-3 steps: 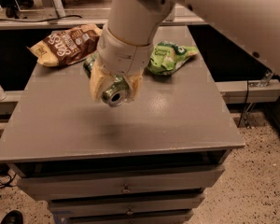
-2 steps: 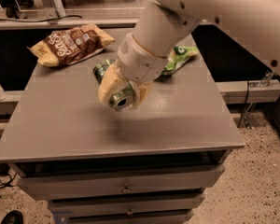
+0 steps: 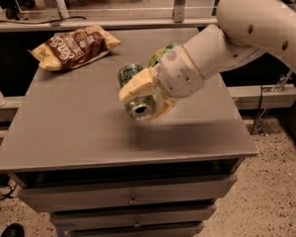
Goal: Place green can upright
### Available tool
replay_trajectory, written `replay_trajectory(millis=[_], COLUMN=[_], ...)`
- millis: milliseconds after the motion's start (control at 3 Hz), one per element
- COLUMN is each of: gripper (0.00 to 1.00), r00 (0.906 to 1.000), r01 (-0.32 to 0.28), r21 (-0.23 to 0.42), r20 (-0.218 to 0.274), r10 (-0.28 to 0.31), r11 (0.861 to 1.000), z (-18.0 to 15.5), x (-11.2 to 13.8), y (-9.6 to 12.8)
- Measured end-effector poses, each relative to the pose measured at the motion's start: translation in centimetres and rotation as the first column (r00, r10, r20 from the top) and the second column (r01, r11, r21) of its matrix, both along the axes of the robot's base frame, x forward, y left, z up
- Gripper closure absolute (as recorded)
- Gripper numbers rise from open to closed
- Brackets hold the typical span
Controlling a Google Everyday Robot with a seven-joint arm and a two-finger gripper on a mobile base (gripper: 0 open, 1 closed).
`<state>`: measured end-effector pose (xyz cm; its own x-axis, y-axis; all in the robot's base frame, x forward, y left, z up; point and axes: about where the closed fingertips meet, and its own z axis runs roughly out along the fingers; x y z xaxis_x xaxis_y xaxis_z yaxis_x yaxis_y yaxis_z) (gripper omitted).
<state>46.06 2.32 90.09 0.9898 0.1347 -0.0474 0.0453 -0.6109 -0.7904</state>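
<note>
- Camera view finding: your pincer is over the middle of the grey tabletop, at the end of the white arm that reaches in from the right.
- Its cream-coloured fingers are clamped on the small green metal drink can.
- The can is not upright. It lies tilted, with one silver end facing the camera and slightly down.
- A shadow on the surface beneath suggests the can is held clear of the tabletop rather than resting on it.
- A green rounded shape shows just behind the upper finger. I cannot tell whether it is the far part of the held can or a separate item.
- Also noted: a brown crinkled snack bag at the far left corner, well apart, and a soft green bag mostly hidden behind the arm.
- Progress, as judged: the grasp and lift are done.
- Still to do: turn the can vertical, set its base flat on bare tabletop, let go and withdraw.
</note>
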Motion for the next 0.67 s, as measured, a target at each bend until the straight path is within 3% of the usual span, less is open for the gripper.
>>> replay_trajectory(millis=[333, 667], gripper=[1.00, 1.00], r00=[0.9929, 0.9871], r01=[0.093, 0.128], r21=[0.187, 0.267], r20=[-0.091, -0.128], r10=[-0.077, -0.097], r11=[0.978, 0.955], z=[0.2, 2.3], x=[0.0, -0.2], y=[-1.4, -1.6])
